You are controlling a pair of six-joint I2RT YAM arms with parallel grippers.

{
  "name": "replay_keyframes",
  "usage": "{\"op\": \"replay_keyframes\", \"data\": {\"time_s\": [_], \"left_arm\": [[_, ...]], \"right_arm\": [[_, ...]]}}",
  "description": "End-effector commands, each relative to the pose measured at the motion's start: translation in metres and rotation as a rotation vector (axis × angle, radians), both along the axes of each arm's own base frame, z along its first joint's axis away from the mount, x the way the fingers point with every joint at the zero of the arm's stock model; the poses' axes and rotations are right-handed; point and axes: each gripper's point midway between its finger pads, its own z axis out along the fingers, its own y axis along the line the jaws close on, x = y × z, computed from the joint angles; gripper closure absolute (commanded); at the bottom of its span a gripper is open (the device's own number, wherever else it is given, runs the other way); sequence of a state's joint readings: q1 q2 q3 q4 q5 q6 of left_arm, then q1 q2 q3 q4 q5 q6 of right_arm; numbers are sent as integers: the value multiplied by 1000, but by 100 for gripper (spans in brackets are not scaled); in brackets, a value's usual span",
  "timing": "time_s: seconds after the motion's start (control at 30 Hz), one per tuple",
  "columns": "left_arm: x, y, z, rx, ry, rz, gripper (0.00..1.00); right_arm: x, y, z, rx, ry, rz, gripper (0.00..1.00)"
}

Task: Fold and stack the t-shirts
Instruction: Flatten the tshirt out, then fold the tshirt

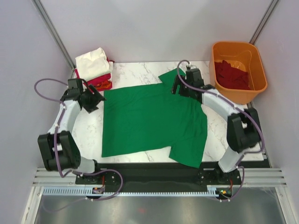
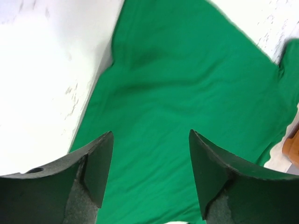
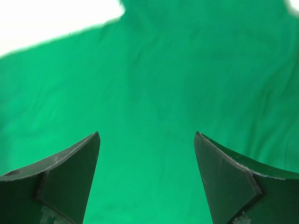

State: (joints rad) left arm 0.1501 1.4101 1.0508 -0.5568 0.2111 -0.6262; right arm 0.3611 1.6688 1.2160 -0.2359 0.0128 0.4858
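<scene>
- Grey booth walls close in a white marble table (image 1: pixel 140 70). At its far-left corner sits the stack of folded shirts (image 1: pixel 93 67), cream on top with red and orange under it, just beside my left arm. A wide swing of that arm could knock the pile askew.
- My left gripper (image 2: pixel 150 140) hovers at the left edge of the green t-shirt (image 1: pixel 149 121), fingers spread and empty. The hem runs close under the left finger, so I could close on bare marble, or pinch only the upper layer and drag it off the lower one.
- The green t-shirt lies spread flat mid-table, one sleeve at the far right, the other reaching toward the near edge. That near sleeve may trail or slide off the table during a fold.
- My right gripper (image 3: pixel 147 135) hangs over the far-right part of the shirt near the sleeve, fingers wide apart, holding nothing. If my two grips land unevenly, I expect a skewed, bunched fold.
- The orange tub (image 1: pixel 233 44) at the far right holds dark red shirts (image 1: pixel 231 74). It stands close to my right arm, which could nudge it when drawing back.
</scene>
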Motion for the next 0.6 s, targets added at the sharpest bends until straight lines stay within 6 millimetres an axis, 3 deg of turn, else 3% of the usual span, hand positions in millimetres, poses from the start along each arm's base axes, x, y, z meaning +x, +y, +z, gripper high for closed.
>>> {"op": "replay_keyframes", "data": {"time_s": [0.0,0.07,0.1,0.17,0.23,0.27,0.3,0.47,0.5,0.57], "left_arm": [[57,5,32,58,-143,-93,28],[66,1,41,53,-165,-133,32],[69,0,50,58,-192,-148,31],[68,0,61,64,-218,-148,31],[59,-2,60,127,-235,-257,30],[53,-3,63,137,-243,-265,30],[45,-3,55,148,-223,-259,30],[29,-19,49,161,-222,-306,30],[26,-24,49,168,-224,-316,30],[24,-31,50,160,-228,-333,30]], "right_arm": [[77,-9,11,25,-55,-64,11],[109,-15,7,15,-50,-49,12],[141,-12,8,13,-75,-52,13],[165,-20,0,-26,-80,-57,13],[196,-19,-13,-46,-90,-58,13],[214,-19,6,-48,-151,-52,13],[223,-23,-24,-80,-118,-67,13],[257,-40,-36,-127,-188,-125,13],[261,-43,-49,-135,-186,-138,13],[266,-47,-56,-142,-191,-153,12]]}}
